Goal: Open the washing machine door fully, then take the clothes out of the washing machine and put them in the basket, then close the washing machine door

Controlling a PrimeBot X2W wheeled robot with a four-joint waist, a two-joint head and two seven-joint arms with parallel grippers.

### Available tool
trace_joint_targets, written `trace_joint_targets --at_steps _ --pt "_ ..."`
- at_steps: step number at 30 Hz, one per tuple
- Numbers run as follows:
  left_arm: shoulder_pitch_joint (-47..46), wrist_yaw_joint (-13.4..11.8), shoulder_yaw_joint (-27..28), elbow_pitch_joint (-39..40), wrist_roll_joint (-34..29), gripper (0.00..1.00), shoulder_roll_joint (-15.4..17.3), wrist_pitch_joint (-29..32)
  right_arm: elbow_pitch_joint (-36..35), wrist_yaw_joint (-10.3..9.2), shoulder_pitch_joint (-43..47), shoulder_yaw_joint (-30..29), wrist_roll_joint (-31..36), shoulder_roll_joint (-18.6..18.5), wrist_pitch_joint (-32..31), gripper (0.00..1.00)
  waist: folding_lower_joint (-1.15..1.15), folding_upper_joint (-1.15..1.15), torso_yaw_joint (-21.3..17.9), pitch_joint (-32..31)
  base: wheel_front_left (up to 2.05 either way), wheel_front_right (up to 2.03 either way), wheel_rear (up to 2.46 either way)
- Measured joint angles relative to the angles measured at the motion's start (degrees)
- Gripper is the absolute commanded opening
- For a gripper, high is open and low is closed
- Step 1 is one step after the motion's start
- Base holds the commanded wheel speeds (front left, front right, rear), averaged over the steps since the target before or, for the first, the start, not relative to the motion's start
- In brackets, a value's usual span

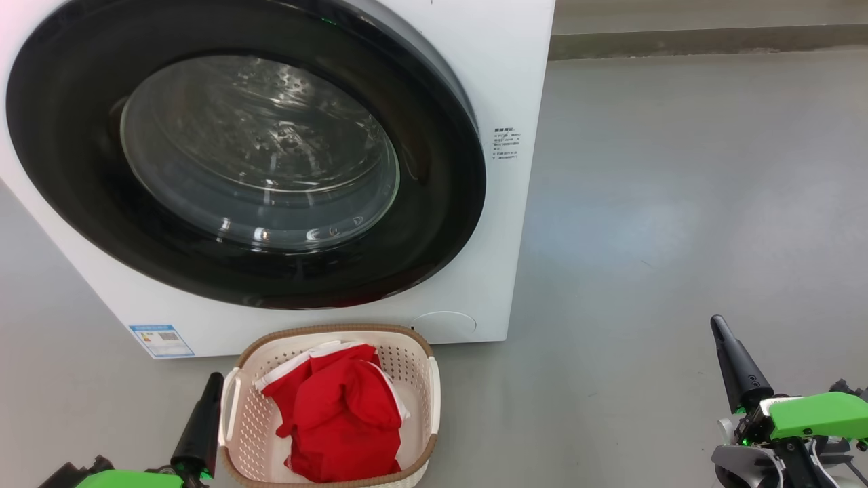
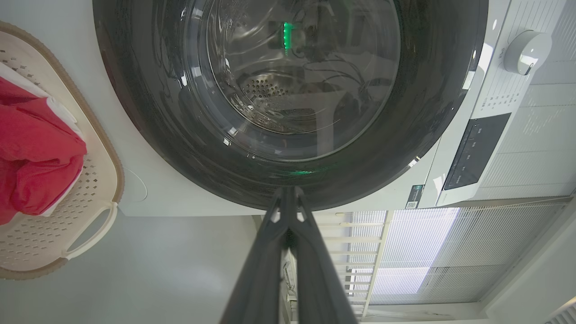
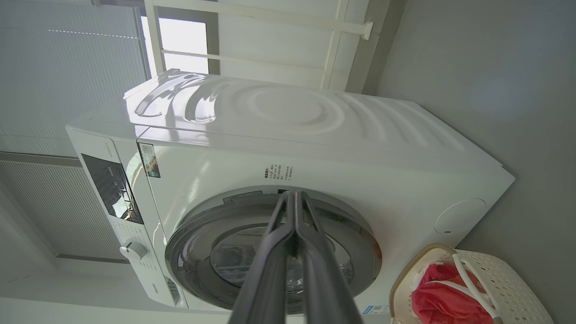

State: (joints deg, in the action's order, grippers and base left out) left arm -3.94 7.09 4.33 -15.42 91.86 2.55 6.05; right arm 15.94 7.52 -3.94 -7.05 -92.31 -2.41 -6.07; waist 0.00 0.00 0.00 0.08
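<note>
The washing machine (image 1: 505, 81) (image 3: 315, 148) stands white and boxy ahead of me. Its round black-ringed door (image 1: 244, 152) (image 2: 292, 94) (image 3: 274, 252) lies flush against the front, the steel drum dim behind the glass. Below it on the floor sits the cream basket (image 1: 413, 352) (image 2: 96, 180) (image 3: 495, 274), holding the red clothes (image 1: 339, 413) (image 2: 36, 157) (image 3: 443, 297) with white trim. My left gripper (image 1: 211, 381) (image 2: 288, 191) is shut and empty just left of the basket. My right gripper (image 1: 717, 324) (image 3: 292, 194) is shut and empty, low at the right, well away from the machine.
Grey floor (image 1: 678, 203) spreads to the right of the machine up to a wall skirting (image 1: 705, 41). A blue label (image 1: 161, 340) sits on the machine's lower front. The control panel and a dial (image 2: 524, 51) lie along the machine's top front.
</note>
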Motion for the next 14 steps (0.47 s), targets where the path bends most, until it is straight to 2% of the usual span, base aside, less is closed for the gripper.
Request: trace_joint_targets --at_steps 14 --pt "0.00 0.00 0.02 0.00 0.00 0.00 -0.01 0.00 0.00 0.00 0.00 -0.03 0.00 0.01 -0.01 0.00 0.00 0.00 0.00 0.00 0.00 0.00 0.00"
